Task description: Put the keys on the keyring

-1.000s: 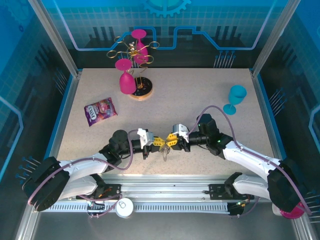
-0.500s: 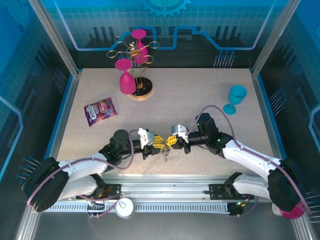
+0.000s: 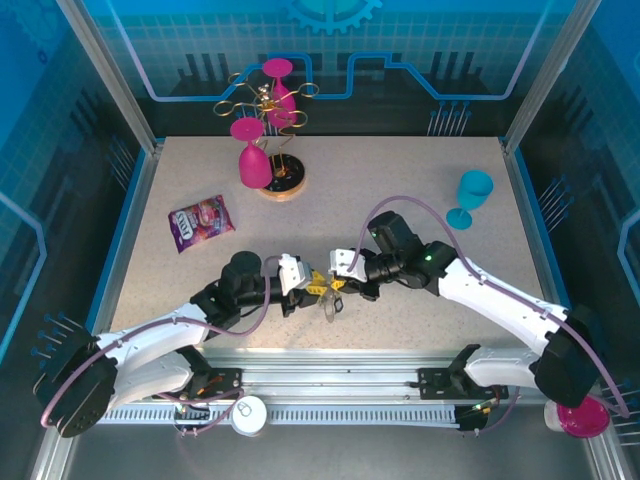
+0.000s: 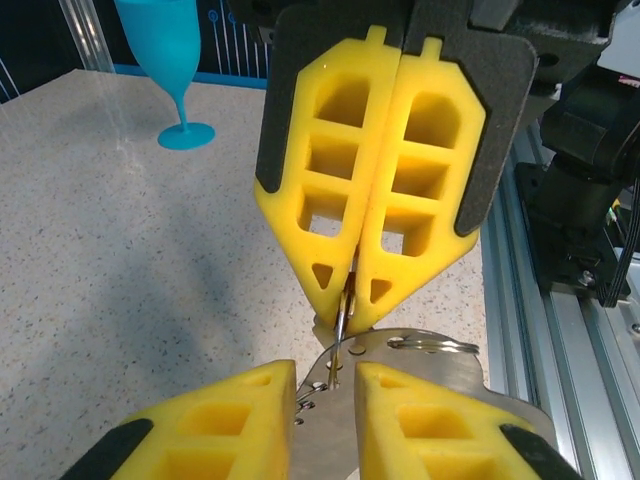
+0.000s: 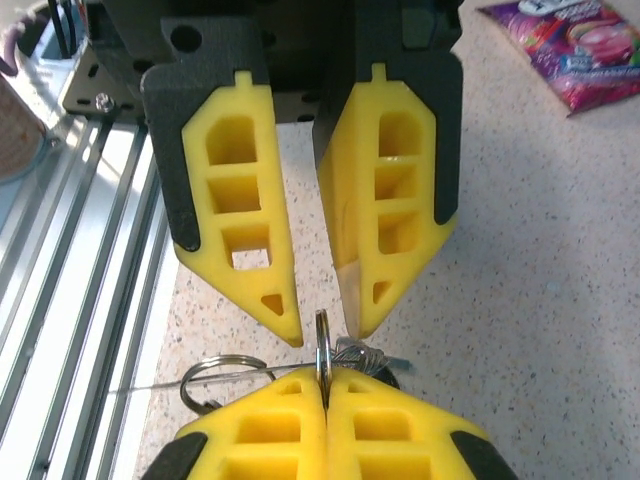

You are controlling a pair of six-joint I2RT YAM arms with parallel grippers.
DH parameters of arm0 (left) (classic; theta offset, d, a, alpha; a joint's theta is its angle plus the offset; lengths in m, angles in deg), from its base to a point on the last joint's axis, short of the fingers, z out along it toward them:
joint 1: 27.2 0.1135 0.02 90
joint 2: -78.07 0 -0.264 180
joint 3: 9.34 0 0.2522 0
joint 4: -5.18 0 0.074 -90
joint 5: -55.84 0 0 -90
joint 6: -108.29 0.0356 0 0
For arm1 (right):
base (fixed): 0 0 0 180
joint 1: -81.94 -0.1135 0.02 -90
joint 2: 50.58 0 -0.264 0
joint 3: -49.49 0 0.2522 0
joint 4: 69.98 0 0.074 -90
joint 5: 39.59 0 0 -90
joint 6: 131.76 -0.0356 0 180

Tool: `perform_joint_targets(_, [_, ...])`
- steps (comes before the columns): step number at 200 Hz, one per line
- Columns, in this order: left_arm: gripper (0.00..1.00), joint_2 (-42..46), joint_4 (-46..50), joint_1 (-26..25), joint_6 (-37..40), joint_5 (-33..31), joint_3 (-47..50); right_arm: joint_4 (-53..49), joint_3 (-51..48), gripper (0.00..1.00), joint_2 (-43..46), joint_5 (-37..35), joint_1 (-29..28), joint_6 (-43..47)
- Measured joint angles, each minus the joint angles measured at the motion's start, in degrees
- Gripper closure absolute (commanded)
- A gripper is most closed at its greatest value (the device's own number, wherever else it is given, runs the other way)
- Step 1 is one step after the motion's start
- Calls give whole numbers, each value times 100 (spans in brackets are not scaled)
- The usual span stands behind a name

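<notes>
My right gripper (image 3: 337,284) (image 5: 323,385) is shut on a thin silvery ring (image 5: 322,345) of the keyring, held edge-on well above the table near its front edge. My left gripper (image 3: 312,285) (image 4: 325,372) faces it tip to tip and stands open, its fingers either side of the ring without pressing it. Below the ring hang a second ring (image 5: 222,378) (image 4: 432,345) and a flat silvery metal piece (image 4: 420,375), seen from above as a small dangling bunch (image 3: 328,308). I cannot make out the keys' coloured heads or the dark loop.
A purple snack packet (image 3: 201,220) lies at the left. The gold wire rack with pink glasses (image 3: 265,130) stands at the back. A blue goblet (image 3: 470,195) stands at the right. The metal rail (image 4: 560,330) runs close along the table's front edge.
The right arm has swung its elbow toward the back left, so its gripper now comes in at an angle. The two grippers still meet at about the same spot.
</notes>
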Motion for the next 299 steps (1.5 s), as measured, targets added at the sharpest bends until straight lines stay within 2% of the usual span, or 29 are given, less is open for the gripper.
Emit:
perform_joint_targets(70, [88, -9, 127, 0, 90, 33, -11, -393, 376, 100, -297, -271, -267, 85])
perform_joint_targets(98, [100, -15, 131, 0, 103, 50, -11, -409, 415, 100, -363, -315, -271, 39])
perform_joint_targets(128, [100, -11, 90, 2, 85, 76, -11, -192, 282, 67, -258, -219, -221, -199])
perform_joint_targets(138, [100, -11, 13, 0, 81, 94, 0, 103, 46, 62, -59, -59, -118, -367])
perform_joint_targets(159, [100, 35, -437, 0, 31, 98, 153, 881, -717, 60, 546, 422, 293, -739])
perform_joint_targets(176, [100, 57, -831, 0, -70, 136, 354, 1386, -1191, 60, 820, 721, 540, -1034])
perform_joint_targets(212, [100, 59, -1187, 0, -181, 212, 461, 1943, -1386, 61, 791, 1073, 562, -1344])
perform_joint_targets(226, [100, 59, -1285, 0, -214, 247, 461, 2114, -1386, 65, 758, 1182, 562, -1408])
perform_joint_targets(265, [100, 66, -1388, 2, -223, 251, 466, 2295, -1386, 88, 669, 1377, 562, -1497])
perform_joint_targets(299, [100, 81, -1390, 2, -223, 240, 476, 2264, -1397, 91, 671, 1453, 562, -1504])
